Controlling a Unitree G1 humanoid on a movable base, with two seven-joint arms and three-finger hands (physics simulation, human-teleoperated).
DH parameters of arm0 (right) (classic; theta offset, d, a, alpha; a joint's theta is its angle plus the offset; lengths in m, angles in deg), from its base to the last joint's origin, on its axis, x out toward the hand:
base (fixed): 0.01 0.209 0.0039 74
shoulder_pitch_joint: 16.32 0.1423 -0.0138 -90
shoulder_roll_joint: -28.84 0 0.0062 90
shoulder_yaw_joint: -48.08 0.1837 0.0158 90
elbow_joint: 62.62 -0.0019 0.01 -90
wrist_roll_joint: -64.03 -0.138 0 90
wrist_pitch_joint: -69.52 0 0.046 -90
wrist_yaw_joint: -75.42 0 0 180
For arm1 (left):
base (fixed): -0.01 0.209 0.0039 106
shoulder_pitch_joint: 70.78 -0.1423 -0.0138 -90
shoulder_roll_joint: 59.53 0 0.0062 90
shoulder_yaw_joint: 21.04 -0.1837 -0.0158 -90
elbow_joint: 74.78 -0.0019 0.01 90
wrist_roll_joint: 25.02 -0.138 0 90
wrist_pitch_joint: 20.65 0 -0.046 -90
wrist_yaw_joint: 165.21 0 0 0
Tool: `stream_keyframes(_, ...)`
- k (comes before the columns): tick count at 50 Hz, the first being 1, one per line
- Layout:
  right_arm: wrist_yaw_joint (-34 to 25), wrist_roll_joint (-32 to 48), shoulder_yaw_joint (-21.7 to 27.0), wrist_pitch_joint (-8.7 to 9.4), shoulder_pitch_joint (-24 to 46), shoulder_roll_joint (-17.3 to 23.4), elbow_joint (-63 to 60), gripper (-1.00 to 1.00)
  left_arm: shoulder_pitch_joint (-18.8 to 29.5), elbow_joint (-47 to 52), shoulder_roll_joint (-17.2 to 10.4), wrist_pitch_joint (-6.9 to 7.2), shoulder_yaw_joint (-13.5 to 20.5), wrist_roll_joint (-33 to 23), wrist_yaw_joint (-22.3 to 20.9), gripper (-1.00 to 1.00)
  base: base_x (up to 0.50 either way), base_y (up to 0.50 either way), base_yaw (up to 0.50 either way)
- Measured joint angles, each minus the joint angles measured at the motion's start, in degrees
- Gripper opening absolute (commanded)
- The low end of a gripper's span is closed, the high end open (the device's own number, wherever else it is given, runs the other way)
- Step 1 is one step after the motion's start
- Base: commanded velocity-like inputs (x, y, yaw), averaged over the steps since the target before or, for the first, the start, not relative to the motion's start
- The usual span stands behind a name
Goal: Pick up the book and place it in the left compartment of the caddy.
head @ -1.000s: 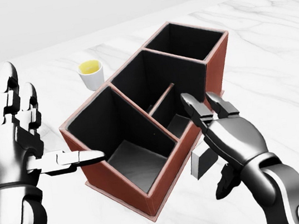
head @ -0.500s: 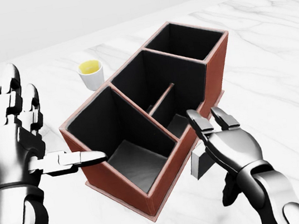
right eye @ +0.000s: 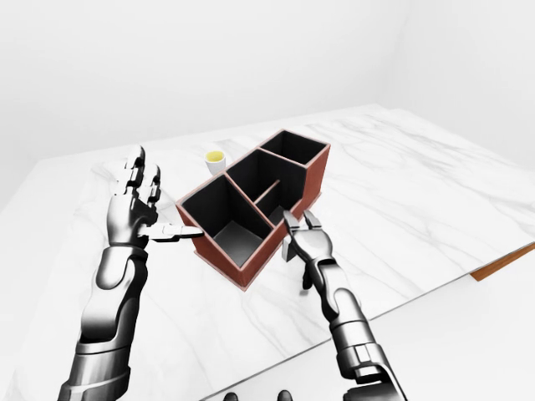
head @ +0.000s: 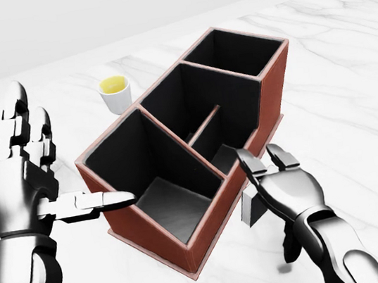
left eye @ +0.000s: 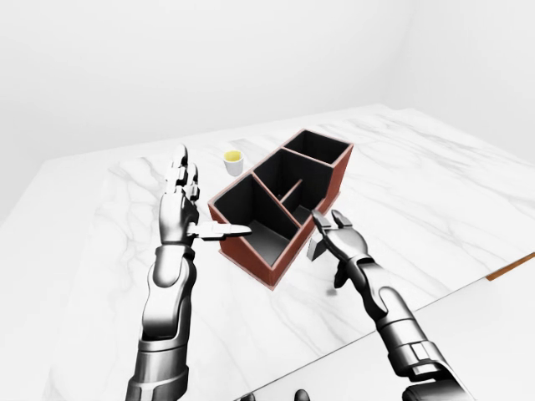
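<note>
The caddy (head: pixel 140 233) is a red-brown box with black insides, set slantwise on the marble table; its left compartment (head: pixel 160 188) is nearest my hands. The book (head: pixel 252 209), a small grey block, stands against the caddy's right outer wall, partly hidden under my right hand. My right hand (head: pixel 270 183) lies over the book with its fingers spread around it, not closed. My left hand (head: pixel 51 169) is open, fingers upright, thumb pointing at the caddy's left corner without touching it.
A white cup (head: pixel 115 93) with yellow content stands beyond the caddy at upper left. The white marble table (head: pixel 352 88) ends at an edge at the lower right of the left-eye view (left eye: pixel 435 296).
My right hand has slid down and a little left in the head view, settling over the book. The left hand, book and caddy have hardly moved.
</note>
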State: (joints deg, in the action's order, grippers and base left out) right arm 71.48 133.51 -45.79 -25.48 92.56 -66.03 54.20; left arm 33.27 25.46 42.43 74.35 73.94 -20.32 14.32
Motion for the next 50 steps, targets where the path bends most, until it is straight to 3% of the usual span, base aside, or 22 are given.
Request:
stream_keyframes(34,5.8,3.6,-2.2,0.0,6.0,-0.2,14.6,1.0,-0.3,-0.2,0.2,0.0,-0.2,-0.3,-0.1,1.0,0.0,0.0,0.0)
stream_keyframes(35,5.9,3.6,-2.3,0.0,6.1,-0.2,14.9,0.8,-0.3,-0.2,0.2,0.0,-0.2,-0.3,-0.1,1.0,0.0,0.0,0.0)
stream_keyframes(36,6.2,3.7,-2.3,0.0,6.2,-0.2,15.2,-0.14,-0.3,-0.2,0.2,0.0,-0.2,-0.3,-0.1,1.0,0.0,0.0,0.0)
stream_keyframes(37,6.6,3.8,-2.3,0.0,6.3,-0.1,15.3,-0.57,-0.3,-0.2,0.2,0.0,-0.2,-0.3,-0.1,1.0,0.0,0.0,0.0)
stream_keyframes(38,7.1,3.9,-2.3,0.0,6.4,-0.1,15.5,-0.57,-0.3,-0.2,0.2,0.0,-0.2,-0.3,-0.1,1.0,0.0,0.0,0.0)
stream_keyframes(39,7.7,4.0,-2.3,0.0,6.5,0.0,15.5,-0.99,-0.3,-0.2,0.2,0.0,-0.2,-0.3,-0.1,1.0,0.0,0.0,0.0)
stream_keyframes(50,11.2,6.6,-2.2,0.0,9.0,0.7,18.5,-1.0,-0.4,-0.2,0.2,0.0,-0.3,-0.5,-0.1,1.0,0.0,0.0,0.0)
